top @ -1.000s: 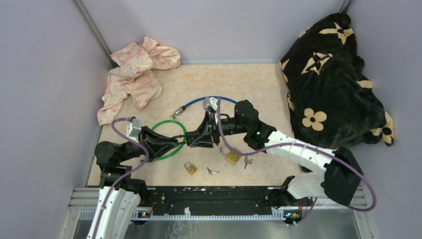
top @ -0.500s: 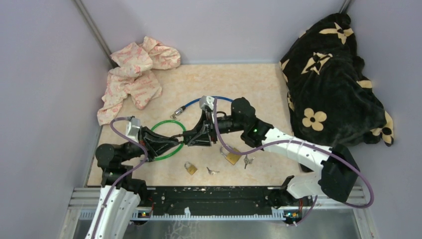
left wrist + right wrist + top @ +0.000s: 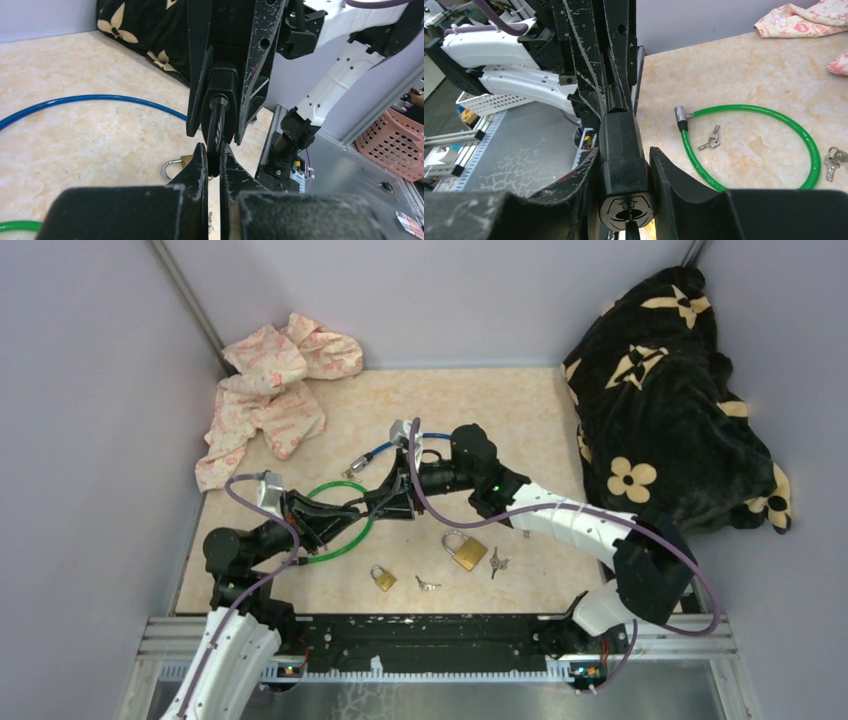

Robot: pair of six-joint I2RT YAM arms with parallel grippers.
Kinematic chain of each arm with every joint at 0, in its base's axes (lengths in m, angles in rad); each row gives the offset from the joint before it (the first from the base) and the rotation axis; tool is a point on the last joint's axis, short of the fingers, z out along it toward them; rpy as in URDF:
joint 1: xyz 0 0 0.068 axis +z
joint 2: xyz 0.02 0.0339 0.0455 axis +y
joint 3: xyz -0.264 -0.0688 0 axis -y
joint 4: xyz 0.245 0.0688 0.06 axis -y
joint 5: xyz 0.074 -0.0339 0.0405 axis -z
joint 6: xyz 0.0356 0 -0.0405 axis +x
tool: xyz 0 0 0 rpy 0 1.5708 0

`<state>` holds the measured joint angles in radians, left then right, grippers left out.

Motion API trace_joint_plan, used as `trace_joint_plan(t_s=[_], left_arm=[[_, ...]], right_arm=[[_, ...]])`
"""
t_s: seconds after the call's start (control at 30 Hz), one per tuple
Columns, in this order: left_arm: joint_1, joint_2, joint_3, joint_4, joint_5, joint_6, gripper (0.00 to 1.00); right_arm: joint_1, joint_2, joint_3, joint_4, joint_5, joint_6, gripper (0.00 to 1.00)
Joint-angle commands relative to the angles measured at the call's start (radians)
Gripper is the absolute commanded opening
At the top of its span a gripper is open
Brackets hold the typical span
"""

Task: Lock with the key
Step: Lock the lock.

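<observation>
**A:** How many locks are out there?

**B:** Two brass padlocks on the worktop (image 3: 470, 410), a larger padlock (image 3: 466, 551) and a smaller padlock (image 3: 382, 579). There are two cables, a green cable (image 3: 748, 106) in a loop and a blue cable (image 3: 90, 97). There is also one black lock body (image 3: 624, 165), held up off the worktop between the two arms, near the green loop.

**A:** Who has it?

**B:** The right fingers (image 3: 669, 175) are clamped on its sides, with the keyhole end facing that wrist camera. The left fingers (image 3: 199, 167) are pinched together on a dark pin (image 3: 217, 125) that goes into the far end of the body.

**A:** Keys?

**B:** From above I count three. One key (image 3: 427, 584) lies just beside the small padlock, another key (image 3: 497, 562) lies by the large one and a third lies by the end of the blue cable. The right wrist view shows two small bunches, one bunch (image 3: 709, 141) inside the green loop and a second bunch (image 3: 831, 164) just outside it.

**A:** Anything else?

**B:** Two fabrics, one pink cloth (image 3: 270, 390) at the far left and one black flowered blanket (image 3: 665, 400) at the right.
</observation>
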<state>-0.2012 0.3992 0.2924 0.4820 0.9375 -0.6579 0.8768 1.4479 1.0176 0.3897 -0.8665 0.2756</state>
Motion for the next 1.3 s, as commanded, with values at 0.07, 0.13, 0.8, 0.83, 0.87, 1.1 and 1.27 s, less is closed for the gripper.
trace_joint_plan(t_s=[0.07, 0.13, 0.8, 0.83, 0.87, 1.1, 1.27], left_arm=[[-0.099, 0.055, -0.010, 0.096, 0.024, -0.020, 0.00], [-0.109, 0.061, -0.024, 0.096, 0.021, -0.019, 0.00], [-0.267, 0.156, -0.121, 0.099, -0.010, 0.011, 0.00], [-0.280, 0.165, -0.121, 0.099, -0.008, 0.013, 0.00], [-0.296, 0.174, -0.121, 0.099, -0.006, 0.014, 0.00], [-0.311, 0.192, -0.089, 0.157, -0.018, 0.003, 0.00], [-0.322, 0.201, -0.093, 0.203, -0.008, 0.003, 0.00]], right_arm=[[0.144, 0.112, 0.095, 0.253, 0.079, 0.053, 0.00], [0.144, 0.116, 0.095, 0.286, 0.081, 0.073, 0.00], [0.175, 0.196, 0.222, 0.257, 0.066, 0.073, 0.00], [0.177, 0.198, 0.232, 0.241, 0.066, 0.061, 0.00], [0.180, 0.202, 0.244, 0.225, 0.068, 0.050, 0.00], [0.181, 0.235, 0.251, 0.218, 0.048, 0.042, 0.00], [0.180, 0.251, 0.271, 0.220, 0.014, 0.039, 0.00]])
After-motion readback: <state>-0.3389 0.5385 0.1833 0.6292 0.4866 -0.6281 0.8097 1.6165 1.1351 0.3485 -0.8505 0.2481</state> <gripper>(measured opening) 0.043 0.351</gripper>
